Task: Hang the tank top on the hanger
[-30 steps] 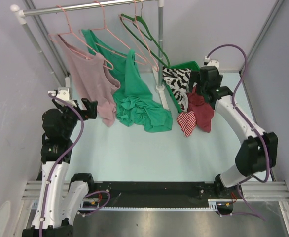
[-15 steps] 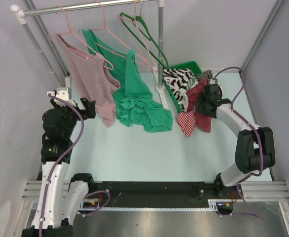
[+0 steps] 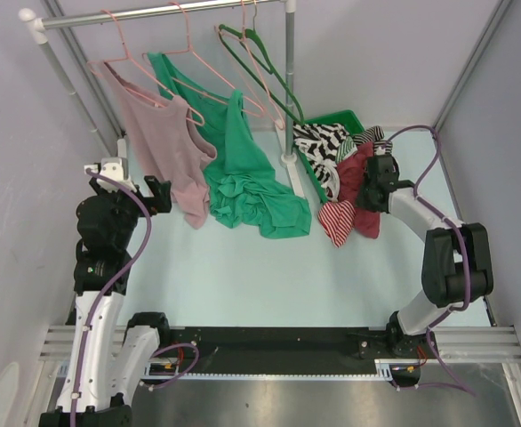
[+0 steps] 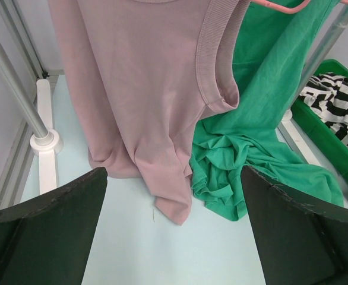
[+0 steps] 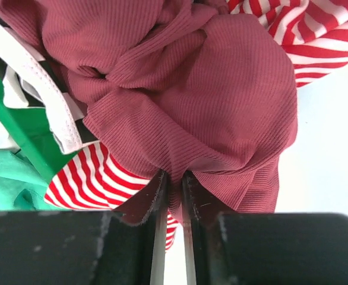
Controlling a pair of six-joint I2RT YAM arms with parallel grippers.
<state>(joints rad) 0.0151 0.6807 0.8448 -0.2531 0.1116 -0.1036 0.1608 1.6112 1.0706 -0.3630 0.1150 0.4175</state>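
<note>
While the left gripper stands wide apart before the pale pink top, the right gripper has its fingers narrowed on a fold of the maroon tank top, crumpled beside the green bin, touching a red-striped garment.

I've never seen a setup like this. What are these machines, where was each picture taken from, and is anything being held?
Two robot arms are bolted to a table. The wide picture looks down from above; the other two come from cameras on each arm's wrist. The left pincer is open, facing a pale pink top and a green top hanging from a rail. The right pincer pinches a maroon tank top in a clothes pile by a green bin.
</note>
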